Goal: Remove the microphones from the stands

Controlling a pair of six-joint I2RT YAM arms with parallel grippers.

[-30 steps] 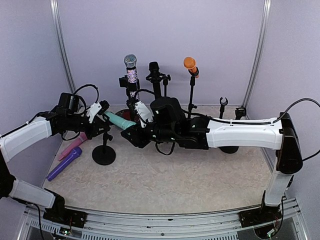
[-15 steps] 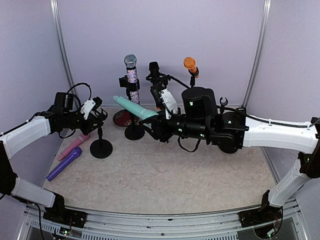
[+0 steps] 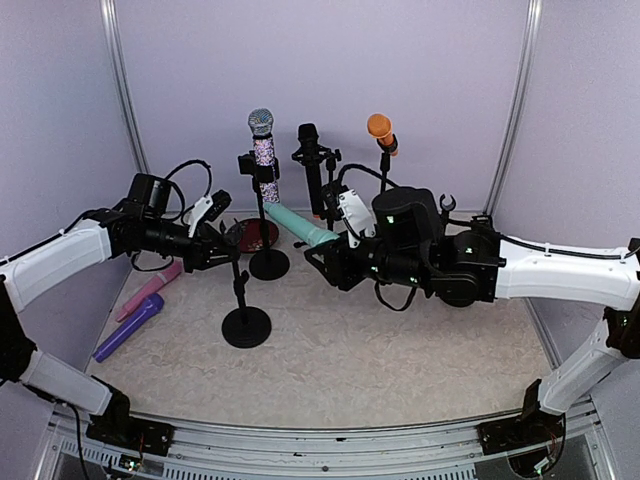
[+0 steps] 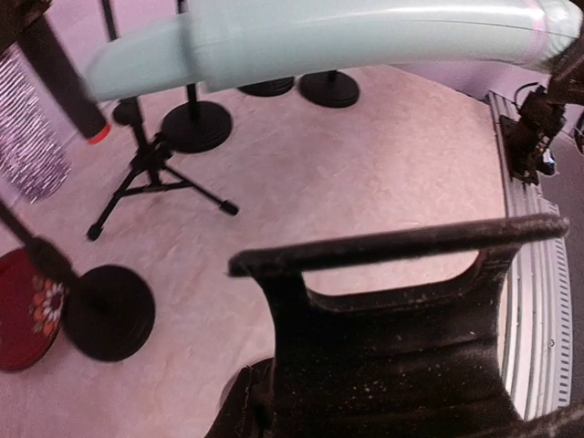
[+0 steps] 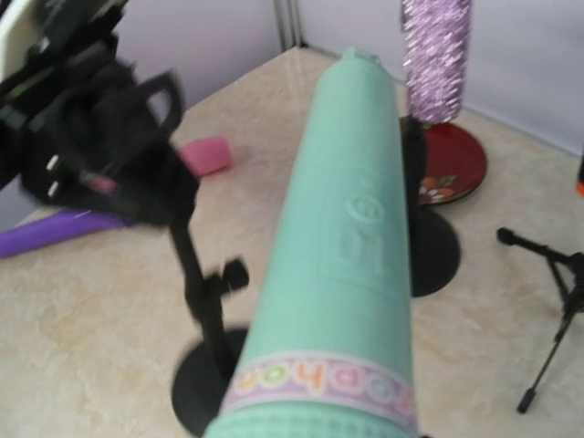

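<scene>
Top external view: teal microphone (image 3: pixel 298 227) off the black stand (image 3: pixel 244 300), held in the air.
The right gripper (image 3: pixel 335 242) pinches its tail end; the left gripper (image 3: pixel 222 246) grips the stand's clip (image 4: pixel 383 274).

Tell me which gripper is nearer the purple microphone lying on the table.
Left. The left gripper, gripping the black stand, sits behind and to the right of the purple microphone. The right gripper, holding the teal microphone, is farther right, beyond that stand.
</scene>
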